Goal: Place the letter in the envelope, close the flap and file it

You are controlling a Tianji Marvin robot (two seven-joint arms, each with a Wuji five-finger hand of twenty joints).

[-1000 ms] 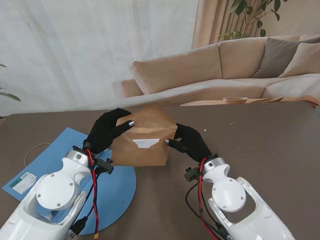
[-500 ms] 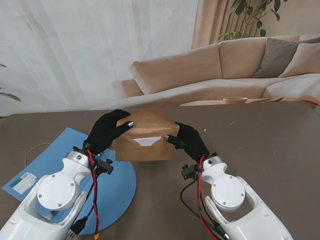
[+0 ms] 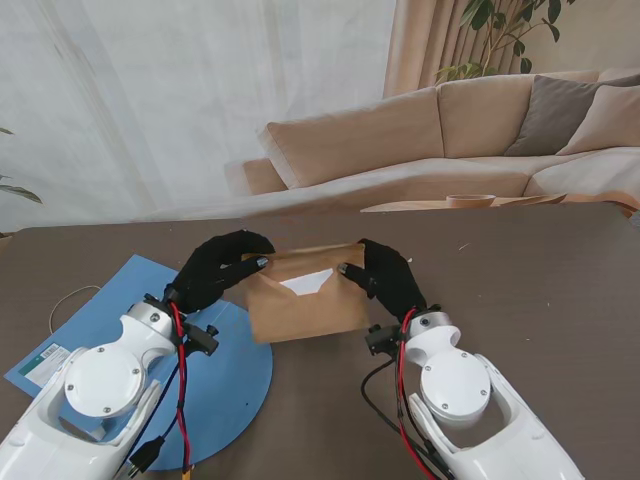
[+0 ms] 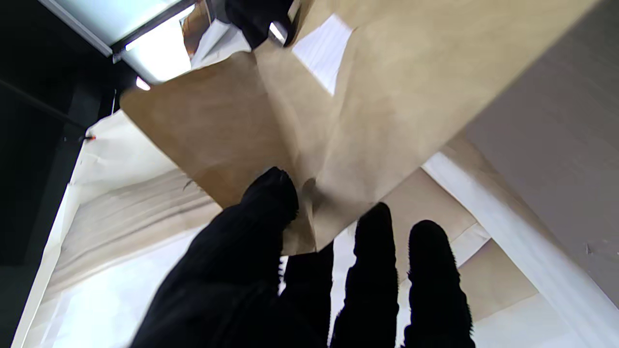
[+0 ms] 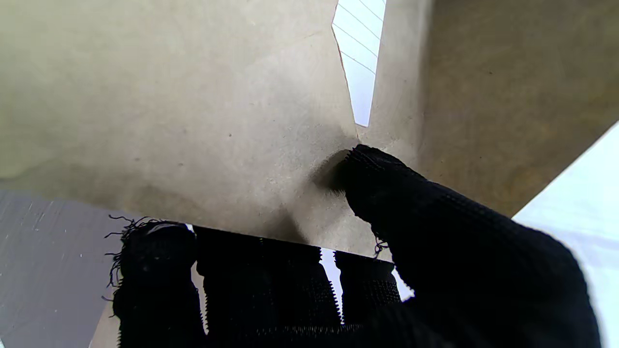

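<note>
Beige sofa (image 3: 440,140) behind the table — sheer white curtain (image 3: 150,100) beyond.

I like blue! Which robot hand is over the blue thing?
The left hand: its arm rises over the blue folder. The right hand is over bare brown table.

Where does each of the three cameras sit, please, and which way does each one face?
Stand view: above the shoulders, looking down at the table; both arms, left hand and right hand hold the envelope.
Left wrist view: along the gloved fingers at the envelope's flap.
Right wrist view: along its thumb, pressed on the envelope.
Shared: all three show the brown envelope and the white letter in its mouth.
</note>
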